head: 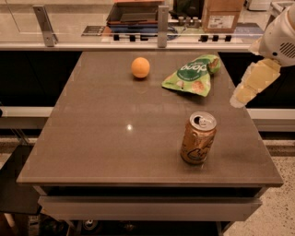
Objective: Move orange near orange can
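Observation:
The orange [140, 67] lies on the brown table [92, 138] at the far middle. The orange can [198, 138] stands upright at the near right, its silver top and pull tab showing. They are far apart, with a green snack bag right of the orange and behind the can. My gripper [242, 94] hangs in the air at the table's right edge, below the white arm [281, 37]. It is right of the bag, above and right of the can, and touches nothing. It holds nothing that I can see.
A green snack bag [193, 76] with white lettering lies at the far right of the table. Behind the table runs a glass rail with metal posts [161, 23], and a cardboard box [222, 14] stands beyond it.

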Controlling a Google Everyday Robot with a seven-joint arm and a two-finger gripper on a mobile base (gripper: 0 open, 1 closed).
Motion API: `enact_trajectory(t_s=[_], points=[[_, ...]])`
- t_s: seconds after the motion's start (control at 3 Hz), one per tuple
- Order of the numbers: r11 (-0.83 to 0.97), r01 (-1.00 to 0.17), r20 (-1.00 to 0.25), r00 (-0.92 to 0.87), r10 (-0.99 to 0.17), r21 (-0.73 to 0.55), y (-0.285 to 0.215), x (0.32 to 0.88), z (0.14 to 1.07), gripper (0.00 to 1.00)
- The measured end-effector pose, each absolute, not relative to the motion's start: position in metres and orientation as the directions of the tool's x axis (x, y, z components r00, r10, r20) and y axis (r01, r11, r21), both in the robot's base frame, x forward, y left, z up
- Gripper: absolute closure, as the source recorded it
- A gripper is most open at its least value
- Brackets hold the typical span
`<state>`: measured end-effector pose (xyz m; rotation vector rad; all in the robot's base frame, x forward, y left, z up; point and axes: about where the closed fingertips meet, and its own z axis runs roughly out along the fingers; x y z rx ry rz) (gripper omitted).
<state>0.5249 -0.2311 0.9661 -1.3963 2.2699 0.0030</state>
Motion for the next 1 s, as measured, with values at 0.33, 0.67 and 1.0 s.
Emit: enact_trajectory(t_s=[0.33,0.67,1.0], points=[[0.541,-0.809,-0.458,-0.400,-0.794,-0.232,-0.226,0.552,0.975,0.00],[0.594,-0.776,-0.529,-0.420,-0.737,-0.211,-0.218,0.574,0.984,0.00],[0.594,-0.776,-0.529,-0.420,-0.737,-0.211,-0.218,0.574,0.984,0.00]])
